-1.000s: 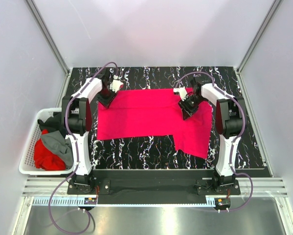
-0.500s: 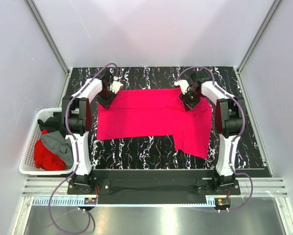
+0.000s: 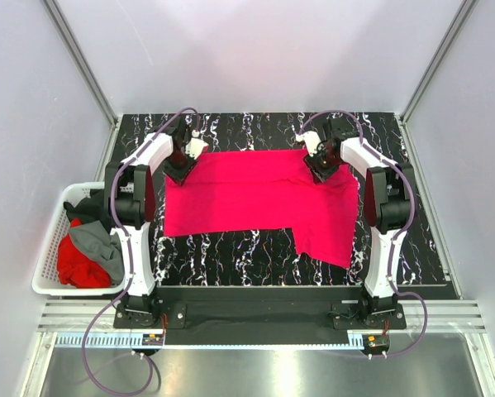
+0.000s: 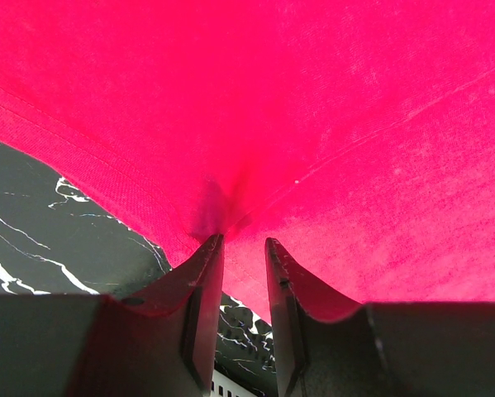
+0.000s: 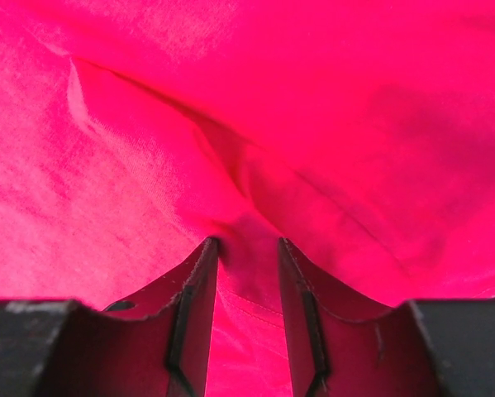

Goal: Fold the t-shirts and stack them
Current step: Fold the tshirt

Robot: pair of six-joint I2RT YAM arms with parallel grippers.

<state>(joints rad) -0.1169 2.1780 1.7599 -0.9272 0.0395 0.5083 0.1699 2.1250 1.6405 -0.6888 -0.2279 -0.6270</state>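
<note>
The crimson-pink t-shirt (image 3: pixel 255 194) was light, soft and limp. It would sag and crease wherever unsupported, so it was best held at a hem or corner. It lay spread on the table (image 3: pixel 230 248), directly under and ahead of both tools. The left gripper (image 4: pixel 240 241) was nearly closed, empty over the cloth just inside the hem. The right gripper (image 5: pixel 247 241) was partly open over a gathered fold, with nothing clamped between its tips.

One camera looks down from above and behind on the whole table (image 3: pixel 230 248). Each wrist camera sits close above the same crimson-pink t-shirt (image 3: pixel 247 190).
</note>
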